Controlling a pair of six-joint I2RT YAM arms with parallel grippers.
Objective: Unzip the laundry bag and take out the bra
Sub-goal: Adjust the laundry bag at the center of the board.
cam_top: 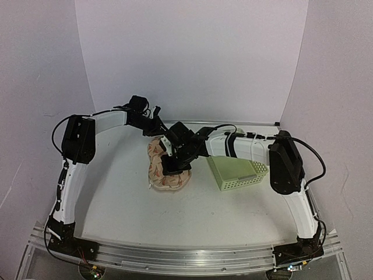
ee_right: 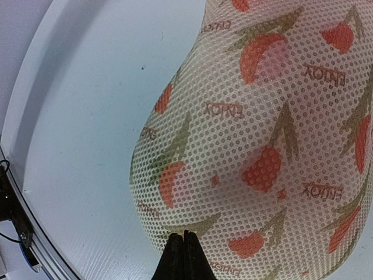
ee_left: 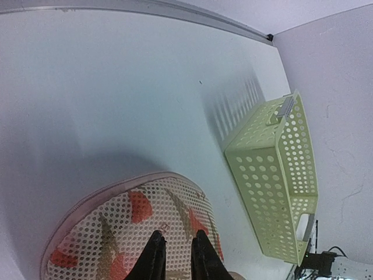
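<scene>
A white, smooth worktop [cam_top: 128, 210] is seen from above, closed in behind by curved white backdrop panels. Two arms with white shells and black joints are bent inward from the near corners and are brought together over the middle. To the right of centre, a pale green plastic basket [cam_top: 236, 173] is set on the worktop; it is rectangular, its walls are pierced with rows of round holes, and a handle slot is cut near the rim at each end. Just beside it, on its left, the laundry bag [cam_top: 155, 169] is laid flat at the middle of the worktop. The bag is made of fine, pale, perforated mesh with a piped pink edge, is rounded in outline, and is printed with orange-red flowers on olive stems. The left gripper [ee_left: 178, 245] is held low over the far lobe of the bag, its black fingers set narrowly apart with mesh showing between them. The right gripper [ee_right: 183, 251] is pressed closed, its tips meeting at the rim of the near lobe; whether fabric is pinched cannot be told. The word "ENJOY" is printed repeatedly in small brown capitals across the mesh, seen upside down in the right wrist view.
</scene>
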